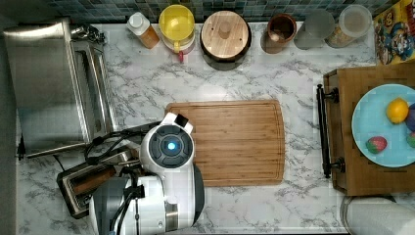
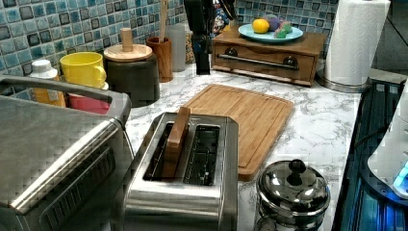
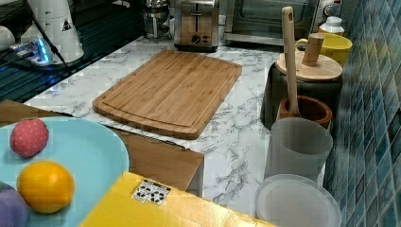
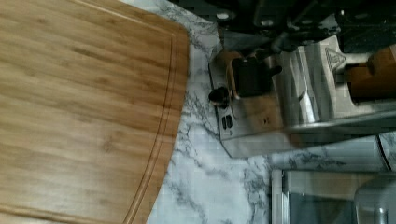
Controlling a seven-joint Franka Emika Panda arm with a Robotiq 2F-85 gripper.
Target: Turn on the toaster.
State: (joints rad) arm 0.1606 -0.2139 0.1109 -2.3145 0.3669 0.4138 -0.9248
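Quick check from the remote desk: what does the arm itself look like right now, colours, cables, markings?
The Franka arm has glossy white rounded shells with dark grey joint rings. Its round grey cap carries a glowing blue-white light. Black cables loop off beside it in the top view. The dark end effector looks black and blocky in the wrist view.

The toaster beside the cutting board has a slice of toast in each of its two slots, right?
Not quite. The toaster does stand beside the cutting board, but only one slot holds toast. In the left view, the slot on the left view's left has the brown slice sticking up, while the other slot is dark and empty.
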